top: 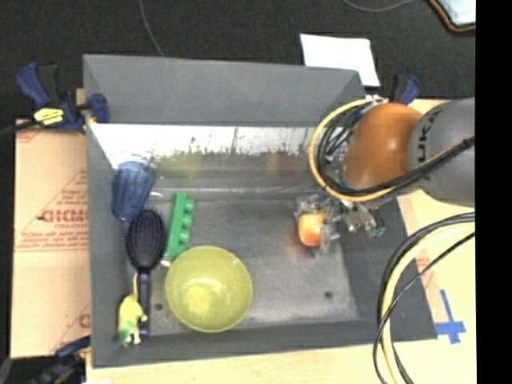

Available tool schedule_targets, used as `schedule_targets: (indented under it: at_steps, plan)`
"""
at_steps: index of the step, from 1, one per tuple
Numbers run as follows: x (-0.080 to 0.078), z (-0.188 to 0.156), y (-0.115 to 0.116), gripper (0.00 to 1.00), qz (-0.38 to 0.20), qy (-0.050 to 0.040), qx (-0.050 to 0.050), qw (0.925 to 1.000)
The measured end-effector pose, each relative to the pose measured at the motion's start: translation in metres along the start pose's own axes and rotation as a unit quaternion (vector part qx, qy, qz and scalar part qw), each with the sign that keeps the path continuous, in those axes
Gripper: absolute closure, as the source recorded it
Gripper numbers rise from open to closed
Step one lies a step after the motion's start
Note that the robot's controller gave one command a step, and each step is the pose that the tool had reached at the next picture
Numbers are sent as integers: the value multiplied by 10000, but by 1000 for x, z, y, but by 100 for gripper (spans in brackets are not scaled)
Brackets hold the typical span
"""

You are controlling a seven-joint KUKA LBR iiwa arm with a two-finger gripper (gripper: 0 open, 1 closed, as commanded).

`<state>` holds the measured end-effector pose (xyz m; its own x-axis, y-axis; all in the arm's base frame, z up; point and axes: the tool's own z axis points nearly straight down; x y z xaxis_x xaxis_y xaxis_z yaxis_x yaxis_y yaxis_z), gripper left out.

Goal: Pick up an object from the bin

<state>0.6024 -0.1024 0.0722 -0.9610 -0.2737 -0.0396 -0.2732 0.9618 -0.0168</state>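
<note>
My gripper (314, 229) reaches down at the right side of the bin, under the arm's orange cover. A small round orange and yellow thing, like a toy fruit (309, 230), sits between its fingers, just above the bin floor. The fingers are shut on it from both sides. A yellow-green bowl (208, 288) stands open side up on the floor, well to the left of the gripper.
Along the left wall lie a green toy brick (180, 226), a dark blue hairbrush (145, 245), a blue scoop-like thing (130, 189) and a small yellow toy figure (130, 318). The arm and its cables cover the bin's right rim.
</note>
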Motion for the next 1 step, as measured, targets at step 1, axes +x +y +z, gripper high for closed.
schedule_targets:
  at_steps: [1]
  plan:
    - [0, -12, -1, 100, 3, 5, 1, 10000]
